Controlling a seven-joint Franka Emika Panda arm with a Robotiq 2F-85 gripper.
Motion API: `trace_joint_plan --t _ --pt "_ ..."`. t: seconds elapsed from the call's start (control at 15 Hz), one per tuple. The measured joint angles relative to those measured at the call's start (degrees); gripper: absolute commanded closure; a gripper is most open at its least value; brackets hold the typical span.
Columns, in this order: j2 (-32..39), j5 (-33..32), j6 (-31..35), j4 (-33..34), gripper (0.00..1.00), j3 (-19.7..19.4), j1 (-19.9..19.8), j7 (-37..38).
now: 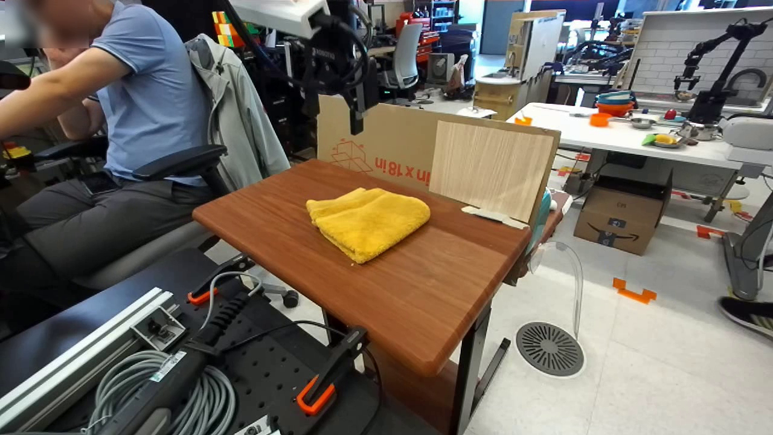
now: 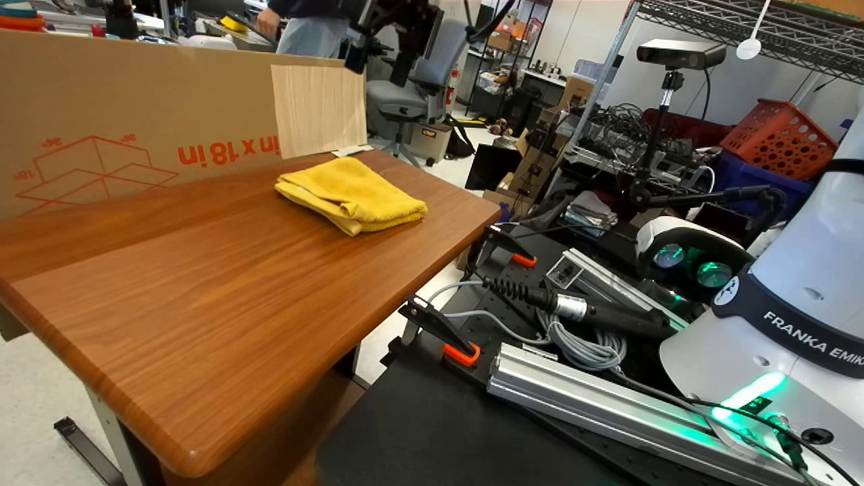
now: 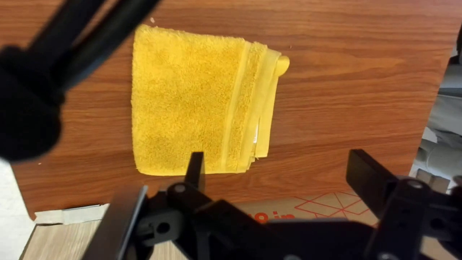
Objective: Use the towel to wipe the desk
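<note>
A folded yellow towel (image 1: 368, 223) lies flat on the brown wooden desk (image 1: 416, 302). The towel also shows in an exterior view (image 2: 351, 196) and in the wrist view (image 3: 184, 101), where its banded hems lie on the right side. My gripper (image 3: 277, 152) is open, with its fingers wide apart and nothing between them. In the wrist view the left fingertip overlaps the towel's lower edge and the right one is over bare wood. In both exterior views the gripper (image 2: 376, 73) hangs well above the desk, apart from the towel.
A cardboard panel (image 1: 374, 139) stands upright along one desk edge, with a light wood-grain sheet (image 1: 492, 166) on it. A black pegboard surface with clamps (image 1: 329, 374) and coiled cable (image 1: 163, 386) adjoins the desk. A person (image 1: 151, 90) sits beside the desk.
</note>
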Motion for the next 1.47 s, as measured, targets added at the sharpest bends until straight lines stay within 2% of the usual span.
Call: trace_joint_plan --t 0.27,0.4,0.6,1.0,1.47 --pt "10.9 -3.5 5.0 4.6 0.00 2.1 0.5 9.5" --pt "16.3 -6.5 5.9 7.8 0.00 1.9 0.5 14.9" --pt "21.7 -7.2 5.9 11.2 0.00 0.8 0.5 19.3" --pt "27.4 -7.2 5.8 14.1 0.00 -1.4 0.2 23.0" --pt "31.7 -7.7 5.6 16.8 0.00 -1.7 0.8 25.6"
